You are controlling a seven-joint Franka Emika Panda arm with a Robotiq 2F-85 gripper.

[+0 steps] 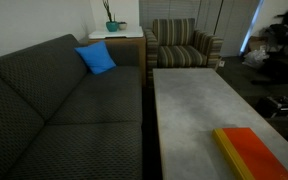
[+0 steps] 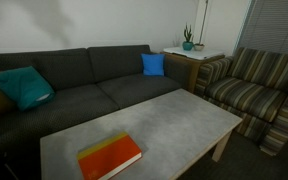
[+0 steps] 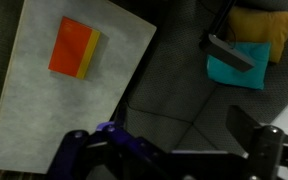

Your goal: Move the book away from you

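Matt grey table [image 2: 174,125], woven cloth sofa [image 2: 94,75]

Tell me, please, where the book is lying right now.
In both exterior views the book lies flat on the grey coffee table, near the end farthest from the striped armchair, with the dark sofa alongside.

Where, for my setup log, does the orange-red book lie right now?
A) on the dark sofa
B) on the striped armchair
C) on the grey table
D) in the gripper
C: the book lies flat on the grey table, near one end, with nothing holding it.
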